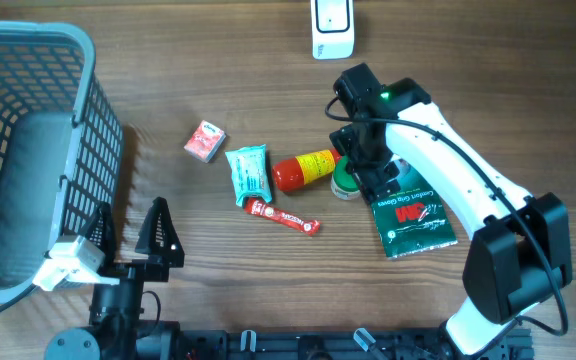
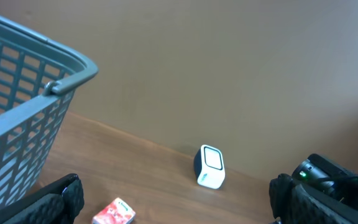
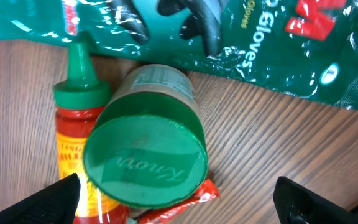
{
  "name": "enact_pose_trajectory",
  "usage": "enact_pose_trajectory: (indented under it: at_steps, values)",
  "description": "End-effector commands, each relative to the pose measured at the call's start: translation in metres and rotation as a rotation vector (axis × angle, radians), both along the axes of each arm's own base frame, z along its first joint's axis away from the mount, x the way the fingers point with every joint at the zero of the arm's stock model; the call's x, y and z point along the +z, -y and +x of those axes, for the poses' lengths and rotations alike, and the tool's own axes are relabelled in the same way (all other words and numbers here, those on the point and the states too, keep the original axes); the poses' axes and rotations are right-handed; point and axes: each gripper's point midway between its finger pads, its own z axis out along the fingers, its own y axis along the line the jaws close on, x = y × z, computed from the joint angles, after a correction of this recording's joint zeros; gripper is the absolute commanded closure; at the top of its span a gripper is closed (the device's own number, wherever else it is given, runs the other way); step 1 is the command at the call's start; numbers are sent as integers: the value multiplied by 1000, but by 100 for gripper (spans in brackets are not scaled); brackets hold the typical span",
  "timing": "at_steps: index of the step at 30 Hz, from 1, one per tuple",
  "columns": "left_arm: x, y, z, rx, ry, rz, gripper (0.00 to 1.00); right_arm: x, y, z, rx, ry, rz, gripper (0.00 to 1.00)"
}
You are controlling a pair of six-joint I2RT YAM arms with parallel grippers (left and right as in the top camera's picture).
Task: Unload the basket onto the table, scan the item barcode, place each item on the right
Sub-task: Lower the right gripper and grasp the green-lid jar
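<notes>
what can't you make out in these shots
Overhead: green-lidded jar mostly hidden under the right arm.
Right wrist: 3M gloves pack cut off by the top edge; no barcode visible on it.
Left wrist: small red box cut by the bottom edge, its print too small to read.

The table (image 1: pixel 218 80) is mid-brown with a fine, straight wood grain. At nine o'clock in the overhead view, the basket (image 1: pixel 28 50) is grey-blue, its walls an open square lattice. At twelve o'clock the scanner (image 1: pixel 332 25) is white. Near the centre, the small box (image 1: pixel 205 141) is red and pink, perhaps with a printed picture. The packet (image 1: pixel 249 172) is mint green, and the sachet (image 1: pixel 281 215) is red with pale lettering. The bottle (image 1: pixel 303 168) is red with a yellow label and a green cap. The jar (image 3: pixel 145 158) has a glossy green lid. At four o'clock the glove pack (image 1: pixel 413 212) is dark green, with white lettering and a red logo.
</notes>
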Motion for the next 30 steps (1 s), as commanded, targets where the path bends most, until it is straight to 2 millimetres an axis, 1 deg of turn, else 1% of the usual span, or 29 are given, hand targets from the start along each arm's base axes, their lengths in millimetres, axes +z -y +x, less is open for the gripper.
enact_pose_trajectory:
  at_steps: [1, 5, 10, 14, 23, 30]
  values:
    - [-9, 0, 2, 2, -33, 22, 0, -22, 0, -11, -107, -66, -3, 0]
    - [-20, 0, 2, 2, -75, 25, 0, -42, 0, -6, -116, -32, 7, 0]
    - [-28, 0, 2, 1, -109, 28, 0, -59, 1, 0, -115, 14, 10, 0]
    - [-29, 0, 2, 2, -114, 29, 0, -59, 4, -2, -38, 14, -5, 2]
    - [-29, 0, 2, 1, -114, 29, 0, -59, 17, 4, 179, 60, -84, 2]
    - [-29, 0, 2, 1, -115, 29, 0, -57, 16, 5, 288, 65, -79, 2]
